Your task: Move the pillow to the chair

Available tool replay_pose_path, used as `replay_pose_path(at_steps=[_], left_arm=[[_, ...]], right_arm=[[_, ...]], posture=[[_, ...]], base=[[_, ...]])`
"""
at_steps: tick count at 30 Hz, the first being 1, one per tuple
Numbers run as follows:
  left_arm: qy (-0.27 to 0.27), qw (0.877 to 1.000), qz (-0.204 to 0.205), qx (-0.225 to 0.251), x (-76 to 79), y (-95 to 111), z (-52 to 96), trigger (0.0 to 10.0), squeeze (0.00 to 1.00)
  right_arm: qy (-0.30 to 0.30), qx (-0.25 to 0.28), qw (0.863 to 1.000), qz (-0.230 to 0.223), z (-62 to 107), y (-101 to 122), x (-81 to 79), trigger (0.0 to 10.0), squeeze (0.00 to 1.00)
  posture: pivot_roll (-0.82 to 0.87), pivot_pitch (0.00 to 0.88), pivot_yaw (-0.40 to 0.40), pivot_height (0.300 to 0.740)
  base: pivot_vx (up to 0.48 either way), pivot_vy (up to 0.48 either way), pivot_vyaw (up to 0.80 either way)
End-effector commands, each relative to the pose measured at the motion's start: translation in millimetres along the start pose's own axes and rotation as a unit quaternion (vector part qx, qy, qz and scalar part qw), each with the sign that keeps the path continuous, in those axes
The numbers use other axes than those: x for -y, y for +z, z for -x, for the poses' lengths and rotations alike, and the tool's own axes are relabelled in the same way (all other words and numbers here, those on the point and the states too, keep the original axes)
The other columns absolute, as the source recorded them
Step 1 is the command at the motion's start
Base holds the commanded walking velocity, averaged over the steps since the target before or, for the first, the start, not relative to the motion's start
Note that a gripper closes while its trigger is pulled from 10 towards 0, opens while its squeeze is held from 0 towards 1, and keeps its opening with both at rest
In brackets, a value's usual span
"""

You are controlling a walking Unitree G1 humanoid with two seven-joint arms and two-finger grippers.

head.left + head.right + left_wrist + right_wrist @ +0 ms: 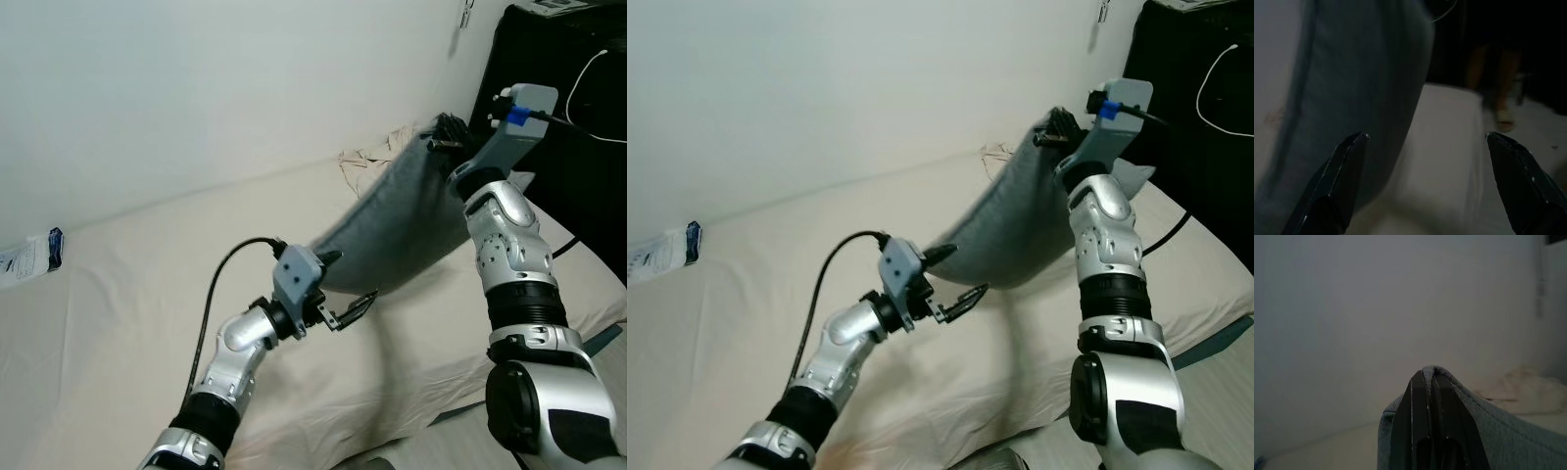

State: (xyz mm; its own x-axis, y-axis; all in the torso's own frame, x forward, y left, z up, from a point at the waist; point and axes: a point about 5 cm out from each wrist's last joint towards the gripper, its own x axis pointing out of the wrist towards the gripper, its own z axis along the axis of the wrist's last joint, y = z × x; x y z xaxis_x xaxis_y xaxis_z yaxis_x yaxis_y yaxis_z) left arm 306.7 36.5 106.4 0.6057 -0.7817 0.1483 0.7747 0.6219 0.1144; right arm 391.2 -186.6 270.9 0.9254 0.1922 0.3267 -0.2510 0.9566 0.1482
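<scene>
A grey pillow [407, 220] hangs lifted above the cream bed [118, 313], one corner pinched high up. My right gripper [446, 137] is shut on that upper corner, and the right wrist view has grey fabric [1484, 421] folded over its closed fingers [1425, 431]. My left gripper [348, 289] stands open just below the pillow's lower edge, one finger above and one beneath, with nothing held. In the left wrist view the pillow [1361, 98] hangs ahead of the spread fingertips [1349, 156].
A black cabinet [578, 108] with a white cable stands at the far right. Crumpled beige cloth [372, 157] lies at the bed's far side by the white wall. A small white and blue packet [34, 253] rests at the bed's left edge.
</scene>
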Motion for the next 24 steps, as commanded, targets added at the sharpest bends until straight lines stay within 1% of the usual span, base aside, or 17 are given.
replay_pose_path(at_steps=[1, 2, 3, 5, 7, 10, 14, 17, 19, 20, 22, 23, 24], left_arm=[[0.010, 1.000, -0.004, -0.019, -0.3, -6, 1.9, 10.0, 0.00], [0.018, 1.000, -0.001, -0.017, 0.5, -5, -0.6, 10.0, 0.00], [0.037, 0.999, 0.001, -0.013, -0.9, -3, -3.9, 10.0, 0.00], [0.045, 0.999, 0.003, -0.009, -2.0, -1, -5.2, 10.0, 0.00], [0.070, 0.997, 0.006, 0.006, -9.2, 5, -7.8, 10.0, 0.00], [0.085, 0.996, 0.000, 0.012, -14.7, 9, -8.3, 10.0, 0.00], [0.091, 0.996, -0.004, 0.013, -16.9, 9, -8.4, 10.0, 0.00], [0.076, 0.997, -0.005, 0.003, -13.8, 5, -6.6, 10.0, 0.00], [0.054, 0.999, -0.003, -0.004, -7.9, 2, -5.6, 10.0, 0.00], [0.030, 0.999, -0.001, -0.014, -0.3, -2, -5.7, 10.0, 0.00], [0.020, 1.000, -0.001, -0.018, 2.6, -4, -6.0, 10.0, 0.00], [0.004, 1.000, -0.003, -0.031, 9.5, -9, -6.6, 10.0, 0.00], [0.003, 0.999, -0.006, -0.036, 11.6, -11, -6.8, 10.0, 0.00]], right_arm=[[0.039, 0.040, 0.998, 0.001, -8.1, 22, -16.2, 0.0, 0.00], [0.049, 0.035, 0.998, 0.002, -8.8, 22, -18.6, 0.0, 0.00], [0.058, 0.027, 0.998, 0.008, -9.8, 22, -20.8, 0.0, 0.00], [0.060, 0.023, 0.998, 0.010, -10.3, 23, -21.4, 0.0, 0.00], [0.062, 0.008, 0.998, 0.021, -11.9, 22, -21.2, 0.0, 0.00], [0.063, -0.006, 0.998, 0.029, -12.5, 20, -21.0, 0.0, 0.00], [0.068, -0.015, 0.997, 0.029, -12.3, 18, -22.4, 0.0, 0.00], [0.078, -0.017, 0.997, 0.019, -12.1, 18, -25.6, 0.0, 0.00], [0.095, -0.013, 0.995, 0.003, -12.0, 18, -30.7, 0.0, 0.00], [0.117, -0.010, 0.993, -0.013, -11.6, 19, -37.9, 0.0, 0.00], [0.123, -0.010, 0.992, -0.017, -11.5, 20, -40.0, 0.0, 0.00], [0.140, -0.014, 0.989, -0.033, -10.8, 19, -45.5, 0.0, 0.00], [0.153, -0.017, 0.987, -0.044, -10.1, 18, -49.0, 0.0, 0.00]], posture=[[-0.28, 0.049, 0.021, 0.740], [-0.28, 0.051, 0.021, 0.740], [-0.29, 0.051, 0.023, 0.740], [-0.29, 0.051, 0.023, 0.740], [-0.29, 0.053, 0.021, 0.740], [-0.29, 0.053, 0.020, 0.740], [-0.28, 0.052, 0.019, 0.740], [-0.28, 0.055, 0.020, 0.740], [-0.28, 0.054, 0.020, 0.740], [-0.28, 0.057, 0.019, 0.740], [-0.28, 0.058, 0.020, 0.740], [-0.28, 0.062, 0.020, 0.740], [-0.28, 0.062, 0.020, 0.740]], base=[[0.000, 0.000, 0.00], [0.000, 0.000, 0.00], [0.000, 0.000, 0.00], [0.000, 0.000, 0.00], [0.000, 0.000, 0.00], [0.000, 0.000, 0.00], [0.000, 0.000, 0.00], [0.000, 0.000, 0.00], [0.000, 0.000, 0.00], [0.000, 0.000, 0.00], [0.000, 0.000, 0.00], [0.000, 0.000, 0.00], [0.000, 0.000, 0.00]])
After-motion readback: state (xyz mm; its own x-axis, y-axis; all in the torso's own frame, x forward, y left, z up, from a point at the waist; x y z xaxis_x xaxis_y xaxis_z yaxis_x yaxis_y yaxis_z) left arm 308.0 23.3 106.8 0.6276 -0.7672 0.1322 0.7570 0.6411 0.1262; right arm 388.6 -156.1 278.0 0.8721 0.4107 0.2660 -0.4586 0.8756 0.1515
